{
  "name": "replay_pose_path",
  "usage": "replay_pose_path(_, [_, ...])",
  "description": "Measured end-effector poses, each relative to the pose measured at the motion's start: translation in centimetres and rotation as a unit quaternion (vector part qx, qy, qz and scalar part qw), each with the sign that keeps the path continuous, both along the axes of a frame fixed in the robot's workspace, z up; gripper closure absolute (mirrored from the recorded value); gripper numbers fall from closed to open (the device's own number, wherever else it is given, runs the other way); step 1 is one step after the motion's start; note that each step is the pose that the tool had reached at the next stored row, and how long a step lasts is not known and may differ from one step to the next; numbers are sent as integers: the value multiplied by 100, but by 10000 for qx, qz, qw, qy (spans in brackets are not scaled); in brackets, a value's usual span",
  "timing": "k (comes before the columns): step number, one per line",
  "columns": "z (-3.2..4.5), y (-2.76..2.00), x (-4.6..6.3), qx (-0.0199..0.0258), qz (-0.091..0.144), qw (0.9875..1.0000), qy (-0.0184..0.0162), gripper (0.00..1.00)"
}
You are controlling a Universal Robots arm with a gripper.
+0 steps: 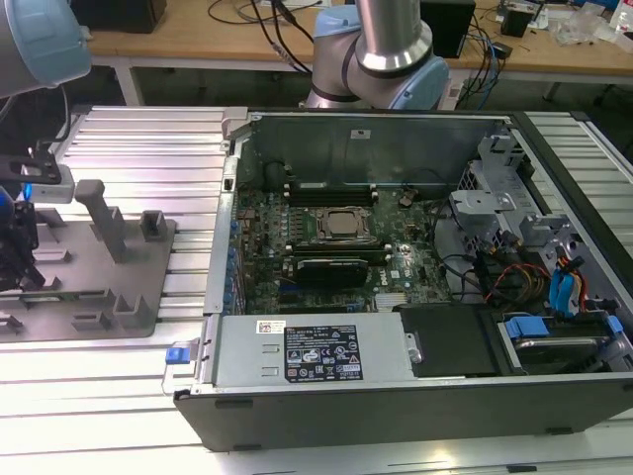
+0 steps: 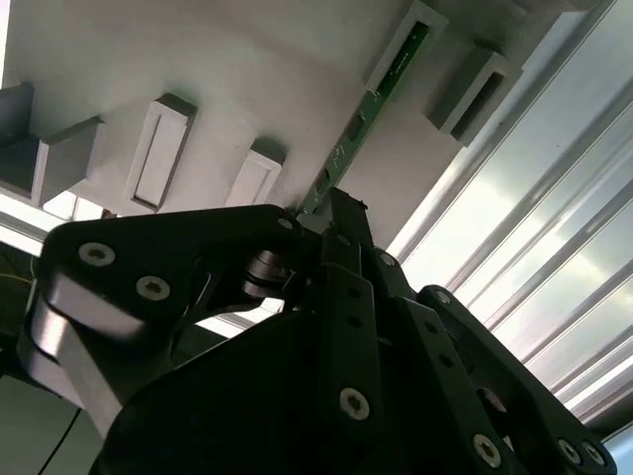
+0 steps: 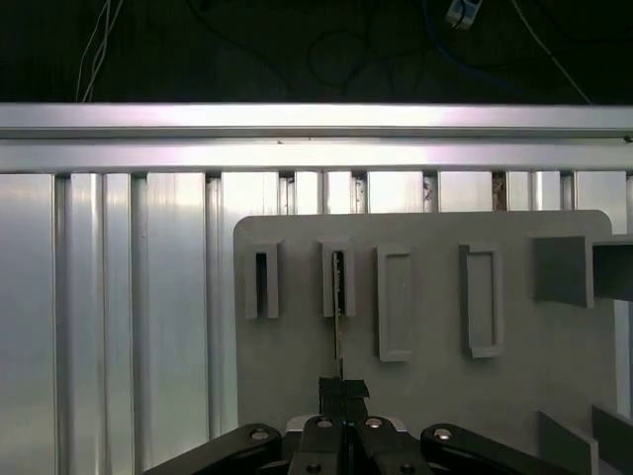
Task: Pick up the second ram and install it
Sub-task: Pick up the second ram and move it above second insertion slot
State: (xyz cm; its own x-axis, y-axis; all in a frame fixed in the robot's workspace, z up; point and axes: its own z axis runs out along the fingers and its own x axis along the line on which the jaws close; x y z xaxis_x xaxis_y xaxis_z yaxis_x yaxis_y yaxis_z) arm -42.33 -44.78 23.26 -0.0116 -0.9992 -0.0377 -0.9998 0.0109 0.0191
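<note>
**Pincer takes hold of ram at the fixture, well apart from the case**

Exterior view: The pincer (image 1: 14, 247) hangs over the grey plate (image 1: 158, 267) at the view's left edge. The plate lies on the ribbed surface (image 1: 148, 148). The open case (image 1: 396, 416) sits well apart to the view's right, its black slots (image 1: 331, 190) flanking the silver socket.

Second wrist view: The ram (image 2: 361, 124) stands edge-on, a thin green strip. Its far end is seated in a block (image 2: 391, 54) on the plate and the pincer meets it near its middle. The jaws are drawn together there, seemingly pinching it, though the contact itself is partly hidden by the linkage.

First wrist view: The ram (image 3: 338, 327) reads as a hairline running from its block (image 3: 328, 282) to the closed pincer (image 3: 343, 388). It lies in line with the jaws' centre, over the plate (image 3: 435, 396).

The step in hand looks like the pick. Doing it well likely means lifting the ram straight up out of the blocks' slots, with no twist. So thin a board could cock or slip if pulled off-axis. A hold centred on the board's edge and a wrist kept square should keep it from scraping the block's walls or the neighbouring blocks.
</note>
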Motion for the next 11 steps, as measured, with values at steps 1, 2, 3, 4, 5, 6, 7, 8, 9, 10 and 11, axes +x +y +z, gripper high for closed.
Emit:
replay_pose_path(1, [0, 0, 0, 0, 0, 10000, 1, 92])
replay_pose_path(2, [0, 0, 0, -1, 0, 10000, 1, 92])
replay_pose_path(3, [-1, 0, 0, 0, 0, 10000, 1, 92])
replay_pose_path(4, [-2, 0, 0, 0, 0, 10000, 0, 92])
replay_pose_path(5, [-2, 0, 0, 0, 0, 10000, 0, 92])
replay_pose_path(6, [-3, 0, 0, 0, 0, 10000, 0, 86])
replay_pose_path(7, [-4, 0, 0, 0, 0, 10000, 0, 79])
replay_pose_path(8, [-5, 0, 0, 0, 0, 10000, 0, 73])
replay_pose_path(9, [-5, 0, 0, 0, 0, 10000, 0, 73])
replay_pose_path(10, [-8, 0, 0, 1, 4, 10000, -1, 66])
replay_pose_path(11, [-18, 1, 1, 1, 46, 10000, -2, 66])
